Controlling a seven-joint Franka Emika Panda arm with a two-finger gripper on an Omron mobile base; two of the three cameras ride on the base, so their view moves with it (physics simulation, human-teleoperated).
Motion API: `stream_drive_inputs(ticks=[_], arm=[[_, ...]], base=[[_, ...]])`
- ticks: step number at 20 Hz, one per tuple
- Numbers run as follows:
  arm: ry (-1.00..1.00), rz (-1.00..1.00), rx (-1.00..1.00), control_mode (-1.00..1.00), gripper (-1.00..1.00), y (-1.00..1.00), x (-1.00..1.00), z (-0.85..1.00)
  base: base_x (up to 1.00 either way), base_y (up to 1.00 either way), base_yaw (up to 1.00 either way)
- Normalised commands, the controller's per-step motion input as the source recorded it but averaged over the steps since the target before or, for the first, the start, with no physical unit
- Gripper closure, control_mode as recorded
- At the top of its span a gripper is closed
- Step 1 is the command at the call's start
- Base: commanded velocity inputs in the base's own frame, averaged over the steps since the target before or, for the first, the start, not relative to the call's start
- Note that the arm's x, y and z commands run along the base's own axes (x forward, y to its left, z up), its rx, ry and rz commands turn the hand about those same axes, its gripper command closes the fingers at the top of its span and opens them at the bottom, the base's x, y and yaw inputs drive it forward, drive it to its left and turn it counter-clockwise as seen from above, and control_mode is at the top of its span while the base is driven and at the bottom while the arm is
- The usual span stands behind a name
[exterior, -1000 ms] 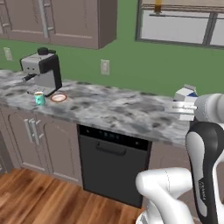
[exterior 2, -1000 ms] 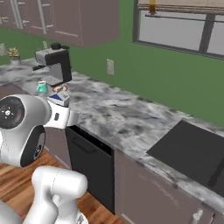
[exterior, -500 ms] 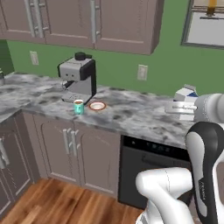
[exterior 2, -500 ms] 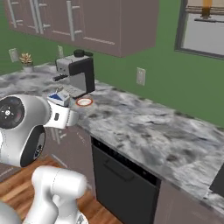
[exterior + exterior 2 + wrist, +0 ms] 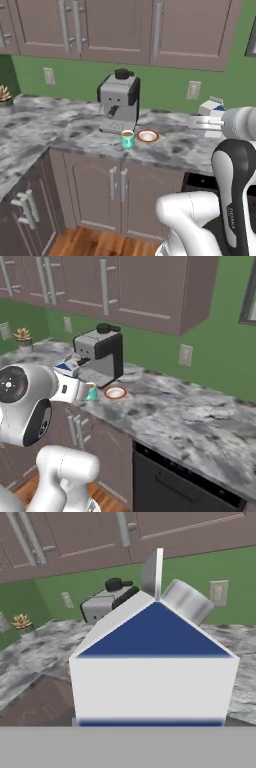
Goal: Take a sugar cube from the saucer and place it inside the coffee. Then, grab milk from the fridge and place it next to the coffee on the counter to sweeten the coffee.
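- A small peach-tan spiky plant in a pale pot (image 5: 5,96) stands at the far left end of the grey marbled stone counter (image 5: 65,132), close to the green wall.
- Brown wall cabinets with silver bar handles (image 5: 120,27) hang above the worktop, and brown base cabinets with matching handles (image 5: 117,192) sit below it.
- A grey and black coffee machine (image 5: 119,101) stands on the counter against the wall, a white wall socket (image 5: 49,76) off to its left and another to its right.
- The coffee, a small teal mug with brown liquid at its top (image 5: 127,139), rests on the counter just in front of the machine.
- The small round white saucer with an orange-red rim (image 5: 147,135) lies just to the right of the mug, near it, though whether they touch cannot be told; any sugar cube on it is too small to make out.
- The milk, a small white gable-top carton with blue markings (image 5: 212,111), is held in the air at the end of the white arm, to the right of the saucer and above the counter's level, well apart from the mug.
- The two-finger gripper (image 5: 202,121) is clamped on the carton; from the hand camera the white and blue carton (image 5: 155,667) sits right before the lens, with the coffee machine beyond it.
- The black front of a built-in appliance (image 5: 180,483) sits under the counter at the right.
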Motion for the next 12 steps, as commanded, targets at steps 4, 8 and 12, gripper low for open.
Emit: stream_drive_inputs(ticks=[4, 8, 12], arm=[[0.00, 0.00, 0.00, 1.00, 1.00, 0.00, 0.00, 0.00], [0.00, 0.00, 0.00, 1.00, 1.00, 0.00, 0.00, 0.00], [0.00, 0.00, 0.00, 1.00, 1.00, 0.00, 0.00, 0.00]], base=[[0.67, 1.00, -0.50], [0.26, 1.00, -0.53], [0.32, 1.00, -0.57]])
